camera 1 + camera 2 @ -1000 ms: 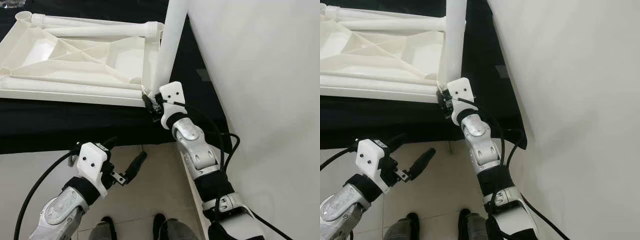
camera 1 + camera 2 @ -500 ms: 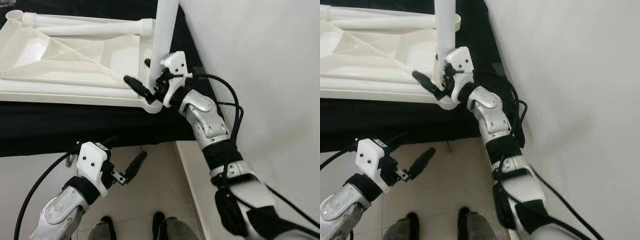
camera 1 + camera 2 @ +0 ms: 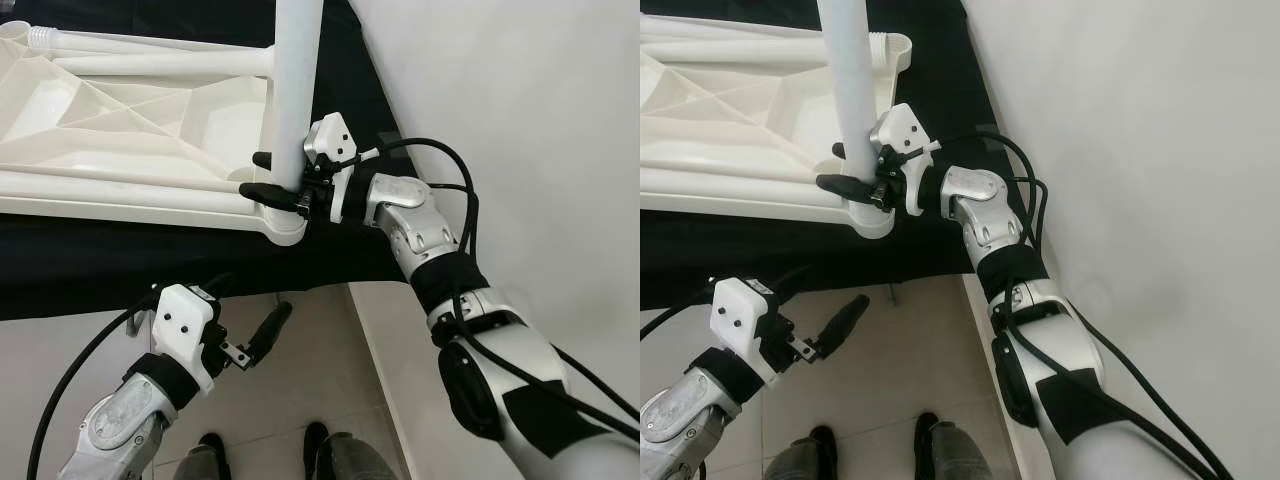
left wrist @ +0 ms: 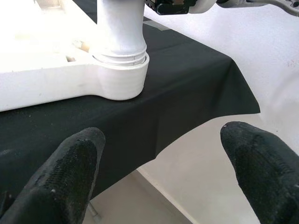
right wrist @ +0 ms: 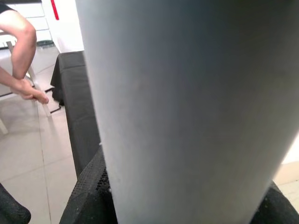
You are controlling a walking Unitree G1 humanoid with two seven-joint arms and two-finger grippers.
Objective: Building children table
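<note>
The right tool [image 3: 275,178] is clenched around the white table leg [image 3: 295,90] just above its base, one black finger [image 3: 265,193] on each side of the tube. The leg stands upright in the corner socket [image 3: 285,222] of the upturned white tabletop [image 3: 130,120], which lies on a black-draped surface [image 3: 150,260] with that corner close to the cloth's edge.

The step in hand looks like seating or screwing the leg home. To do it well, the grip should stay low and square to the tube, with any turning done about the leg's own axis, so the thread does not cross and the tabletop is not dragged toward the edge. The left wrist view shows the ringed collar [image 4: 120,58] at the leg's base sitting in the socket.

The left tool [image 3: 262,335] hangs released below the surface's edge, over the tiled floor [image 3: 300,400], fingers [image 4: 77,163] apart; it could steady the tabletop.

The white wall [image 3: 520,120] stands near the right arm and limits its swing. Another loose leg [image 3: 150,65] lies along the tabletop's far side. A person's arm [image 5: 21,42] shows in the right wrist view, well away.
</note>
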